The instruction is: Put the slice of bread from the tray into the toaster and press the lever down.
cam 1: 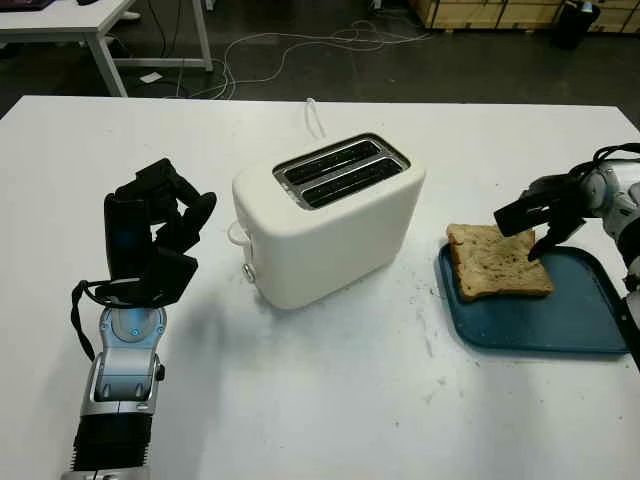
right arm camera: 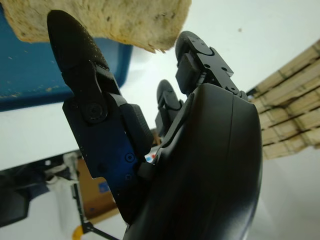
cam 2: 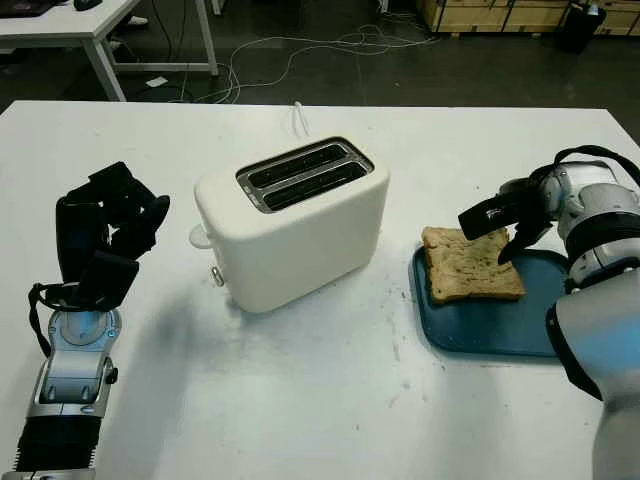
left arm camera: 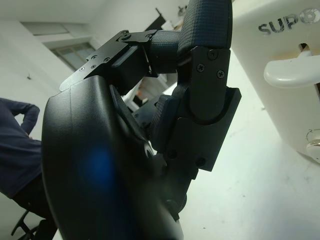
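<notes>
Right hand [cam 1: 540, 222]: over the far edge of the bread slice, one finger [right arm camera: 75, 47] reaching down past the slice's far-right edge, the others above its crust; they are spread open, not pinching it.
Bread slice [cam 1: 498, 262]: lying on the left part of the tray, its left corner hanging just over the tray's rim toward the toaster.
Tray [cam 1: 580, 325]: blue, flat on the table at the right, near the toaster but apart from it.
Left hand [cam 1: 152, 240]: raised above the table left of the toaster, fingers [left arm camera: 200, 100] curled in, holding nothing, close to the toaster's lever end without touching it.
Toaster [cam 1: 330, 222]: cream-white, upright in the middle of the table, set at an angle, two slots on top.
Lever [left arm camera: 292, 71]: white, on the toaster's end facing the left hand, high in its slot.
Table [cam 1: 330, 400]: white, some crumbs between toaster and tray.
Person [left arm camera: 17, 145]: in dark blue, behind the left hand in the left wrist view.
</notes>
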`<action>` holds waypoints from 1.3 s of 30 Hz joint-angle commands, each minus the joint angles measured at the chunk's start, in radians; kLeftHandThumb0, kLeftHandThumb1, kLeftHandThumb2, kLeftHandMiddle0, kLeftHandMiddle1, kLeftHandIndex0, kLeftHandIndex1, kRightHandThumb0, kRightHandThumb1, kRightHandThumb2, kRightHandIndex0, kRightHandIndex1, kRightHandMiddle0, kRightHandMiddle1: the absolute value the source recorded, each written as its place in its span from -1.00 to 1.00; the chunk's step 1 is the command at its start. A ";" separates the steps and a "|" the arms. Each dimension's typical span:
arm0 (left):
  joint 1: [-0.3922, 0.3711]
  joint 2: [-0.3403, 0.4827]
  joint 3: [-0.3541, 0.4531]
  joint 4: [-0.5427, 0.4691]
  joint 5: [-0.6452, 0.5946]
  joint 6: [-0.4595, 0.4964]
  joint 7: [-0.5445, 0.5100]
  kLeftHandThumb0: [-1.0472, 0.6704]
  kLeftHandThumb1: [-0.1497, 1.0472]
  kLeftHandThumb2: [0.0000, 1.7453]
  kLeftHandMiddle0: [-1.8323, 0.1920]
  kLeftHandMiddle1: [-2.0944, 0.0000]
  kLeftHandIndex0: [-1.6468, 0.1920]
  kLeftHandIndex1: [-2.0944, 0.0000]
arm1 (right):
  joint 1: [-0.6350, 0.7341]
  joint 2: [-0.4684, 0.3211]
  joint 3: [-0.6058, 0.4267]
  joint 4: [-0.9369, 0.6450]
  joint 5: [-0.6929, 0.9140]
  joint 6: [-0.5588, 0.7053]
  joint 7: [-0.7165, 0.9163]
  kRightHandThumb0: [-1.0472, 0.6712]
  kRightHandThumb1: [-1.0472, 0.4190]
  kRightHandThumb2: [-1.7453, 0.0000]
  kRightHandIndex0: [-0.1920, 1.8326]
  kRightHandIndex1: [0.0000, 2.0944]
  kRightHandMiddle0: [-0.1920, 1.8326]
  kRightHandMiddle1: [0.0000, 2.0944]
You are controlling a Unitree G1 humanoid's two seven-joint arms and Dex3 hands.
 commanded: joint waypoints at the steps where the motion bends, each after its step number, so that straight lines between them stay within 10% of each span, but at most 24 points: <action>1: 0.010 0.006 0.003 -0.003 -0.005 -0.013 -0.001 -0.68 0.79 -0.56 -0.47 -0.60 -0.35 -0.64 | 0.011 0.010 -0.019 -0.002 0.026 0.027 0.020 -0.55 -0.53 0.99 -0.53 -0.99 -0.54 -0.99; 8: 0.012 0.005 0.004 -0.007 -0.008 -0.009 -0.003 -0.69 0.79 -0.56 -0.47 -0.60 -0.34 -0.65 | 0.042 0.013 0.035 -0.020 -0.012 -0.046 -0.029 -0.67 -0.61 0.99 -0.26 -0.81 -0.22 -0.93; 13: 0.011 0.006 0.003 -0.002 -0.009 -0.016 -0.004 -0.68 0.79 -0.56 -0.47 -0.60 -0.34 -0.65 | 0.066 0.017 0.037 -0.018 -0.001 -0.056 -0.058 -0.75 -0.56 0.99 -0.61 -0.19 -0.27 -0.98; 24: 0.010 0.003 0.003 -0.005 -0.007 -0.011 -0.001 -0.69 0.79 -0.55 -0.47 -0.60 -0.34 -0.65 | 0.123 0.036 0.094 -0.028 -0.042 -0.108 -0.202 -0.95 -0.68 0.98 -0.38 -0.22 -0.20 -0.98; 28: 0.011 0.003 0.003 0.000 -0.016 -0.020 -0.005 -0.68 0.79 -0.56 -0.47 -0.60 -0.34 -0.65 | 0.149 0.039 0.171 -0.031 -0.113 -0.162 -0.328 -0.96 -0.78 0.98 -0.28 0.59 -0.15 -0.95; 34: 0.009 0.003 0.004 0.005 -0.013 -0.027 0.001 -0.69 0.79 -0.56 -0.47 -0.60 -0.34 -0.65 | 0.167 0.040 0.294 -0.032 -0.233 -0.204 -0.486 -0.57 -0.83 0.50 -0.11 -0.13 0.02 -0.96; 38: 0.009 0.004 0.006 0.008 -0.012 -0.032 0.003 -0.69 0.79 -0.56 -0.47 -0.60 -0.34 -0.64 | 0.175 0.029 0.325 -0.028 -0.260 -0.222 -0.573 -0.36 -0.83 0.45 -0.08 0.43 0.28 -0.85; 39: 0.010 0.004 0.006 0.008 -0.011 -0.031 0.003 -0.69 0.79 -0.55 -0.47 -0.60 -0.34 -0.65 | 0.174 0.027 0.336 -0.029 -0.271 -0.223 -0.593 -0.29 -0.83 0.46 -0.08 0.57 0.14 -0.47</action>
